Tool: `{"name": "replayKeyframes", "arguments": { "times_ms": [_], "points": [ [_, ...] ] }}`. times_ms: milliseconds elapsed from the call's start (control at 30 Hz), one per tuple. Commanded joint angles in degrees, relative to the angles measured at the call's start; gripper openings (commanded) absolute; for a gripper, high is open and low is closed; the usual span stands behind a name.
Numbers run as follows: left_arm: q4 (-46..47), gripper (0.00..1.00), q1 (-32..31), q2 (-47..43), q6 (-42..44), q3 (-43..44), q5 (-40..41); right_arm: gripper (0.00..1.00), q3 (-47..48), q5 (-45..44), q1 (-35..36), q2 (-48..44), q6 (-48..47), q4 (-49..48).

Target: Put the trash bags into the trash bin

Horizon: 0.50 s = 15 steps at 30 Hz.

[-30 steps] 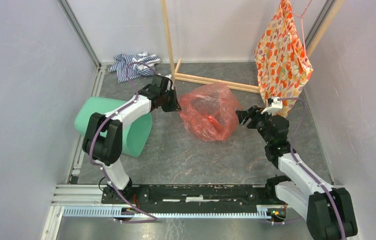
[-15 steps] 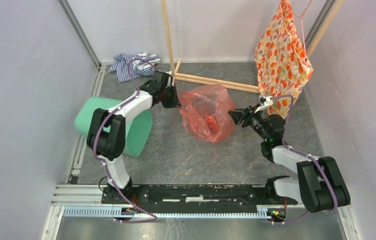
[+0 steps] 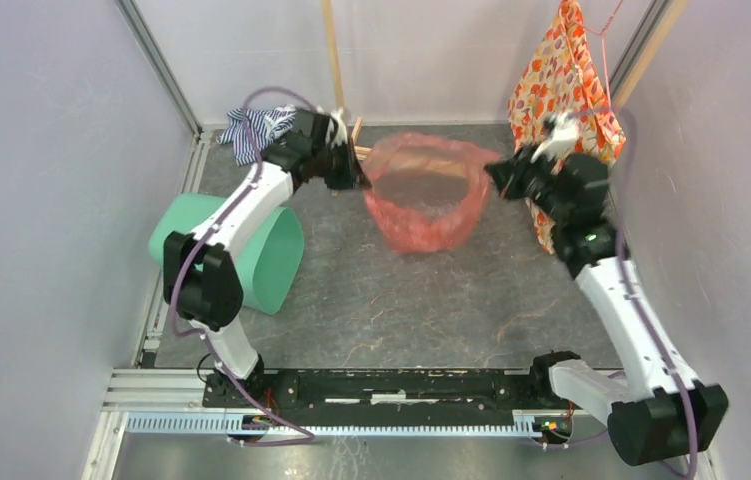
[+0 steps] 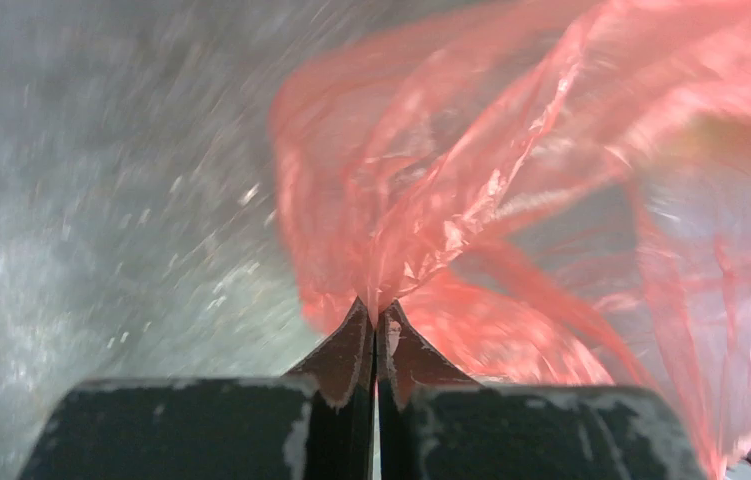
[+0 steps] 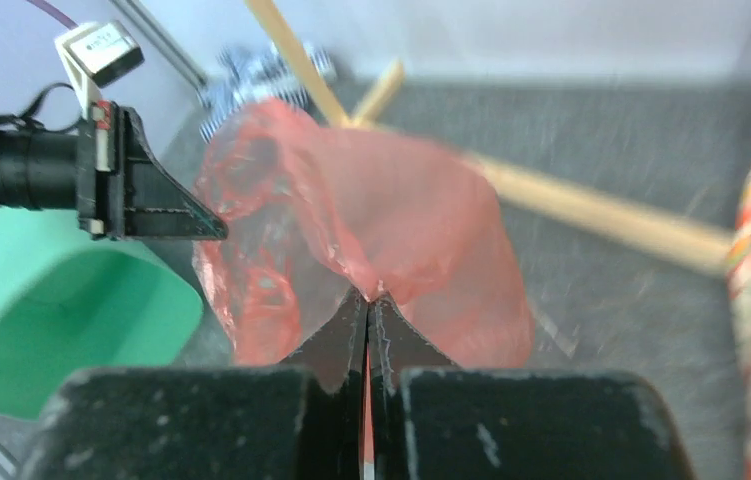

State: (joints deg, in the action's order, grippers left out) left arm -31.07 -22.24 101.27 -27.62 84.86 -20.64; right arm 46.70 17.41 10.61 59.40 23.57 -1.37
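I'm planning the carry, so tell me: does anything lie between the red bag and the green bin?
Nothing loose shows on the floor between the trash bag and the trash bin, which lies on its side. Only the left arm's own forearm reaches across that stretch, above the bin.

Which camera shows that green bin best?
Top external view: the trash bin lies on its side, whole except where the left arm crosses it. The right wrist view catches part of it; the left wrist view only a green sliver.

Red-orange bag, mint-green bin
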Motion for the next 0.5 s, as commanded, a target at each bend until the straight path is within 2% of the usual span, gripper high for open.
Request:
{"name": "replayKeyframes", "arguments": {
  "times_ms": [0,100,167,233,333,400,467],
  "points": [
    [-2.60,0.02,-0.73,-11.19,-1.20,21.91,-6.96,0.00,30.50,-2.85,0.21,-2.14,-4.98,21.24],
    [-2.34,0.02,-1.41,-13.54,-0.95,33.39,-5.61,0.00,47.81,0.27,0.25,1.12,-4.50,24.36],
    [2.70,0.02,-2.25,-17.17,0.30,30.85,-3.44,0.00,46.98,1.54,0.22,0.06,-2.58,20.69],
    [5.83,0.02,-2.46,-20.17,1.09,23.69,-0.49,0.00,39.65,1.02,0.33,-1.40,-2.14,18.43],
    [6.83,0.02,-2.46,-20.56,2.55,10.92,1.09,0.00,22.11,-0.10,1.28,-2.43,-2.77,16.67],
    [7.91,0.02,-2.46,-20.27,2.74,2.03,3.26,0.00,11.21,-4.38,2.79,-3.20,-4.06,15.71],
    [9.91,0.02,-2.52,-20.47,1.98,-6.78,3.15,0.00,4.57,-5.35,3.08,-3.06,-4.76,16.76]
  ]
}}
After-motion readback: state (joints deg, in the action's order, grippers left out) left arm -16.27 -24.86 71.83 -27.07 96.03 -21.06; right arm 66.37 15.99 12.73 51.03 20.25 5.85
